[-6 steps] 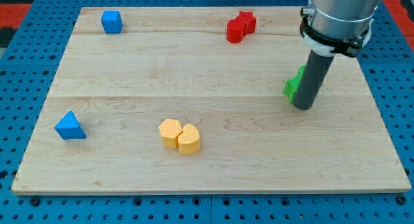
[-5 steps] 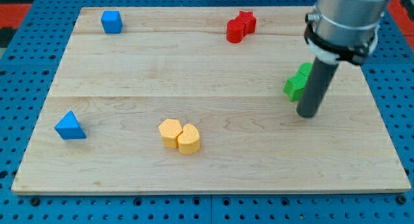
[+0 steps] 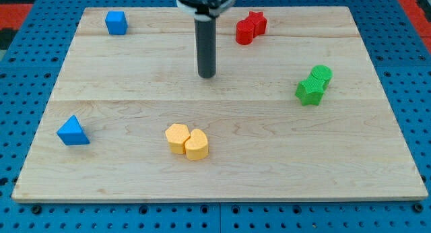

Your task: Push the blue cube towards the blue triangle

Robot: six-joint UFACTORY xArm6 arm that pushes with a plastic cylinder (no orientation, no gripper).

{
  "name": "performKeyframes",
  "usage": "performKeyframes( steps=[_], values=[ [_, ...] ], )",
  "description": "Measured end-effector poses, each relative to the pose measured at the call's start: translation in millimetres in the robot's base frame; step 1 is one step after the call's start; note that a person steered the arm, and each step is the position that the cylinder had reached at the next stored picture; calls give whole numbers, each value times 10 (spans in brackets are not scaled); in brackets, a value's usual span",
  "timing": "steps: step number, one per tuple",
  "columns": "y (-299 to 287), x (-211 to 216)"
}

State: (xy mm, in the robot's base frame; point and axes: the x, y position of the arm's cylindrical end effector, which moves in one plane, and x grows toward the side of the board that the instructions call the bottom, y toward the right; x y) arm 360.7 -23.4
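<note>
My tip [image 3: 207,75] stood on bare board [image 3: 222,172] in the upper middle, touching no block and holding nothing, being a plain rod with nothing to open or close. The blue cube [image 3: 116,22] sat near the view's top-left corner, well apart from the tip, to its left and higher. The blue triangle [image 3: 72,131] lay near the left edge, lower down, well below the cube. The red blocks [image 3: 250,27], two touching, one star-shaped, were near the top, just right of the rod. The green blocks [image 3: 314,84], also a touching pair, sat at the right. Two yellow blocks [image 3: 186,141] lay pressed together below the tip, toward the view's bottom.
</note>
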Motion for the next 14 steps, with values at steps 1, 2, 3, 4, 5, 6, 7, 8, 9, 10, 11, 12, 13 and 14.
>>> performKeyframes(
  steps=[1, 2, 3, 4, 5, 6, 7, 8, 9, 10, 11, 12, 13, 14],
  values=[
    [-265, -557],
    [-733, -1140],
    [-1136, -1327],
    [-1145, -1331],
    [-1145, -1331],
    [-1145, -1456],
    [-1361, -1645],
    [-1655, -1437],
    [-1706, -1012],
    [-1709, -597],
    [-1702, -845],
    [-1823, -1228],
    [-2126, -1038],
    [-2038, -594]
  ],
)
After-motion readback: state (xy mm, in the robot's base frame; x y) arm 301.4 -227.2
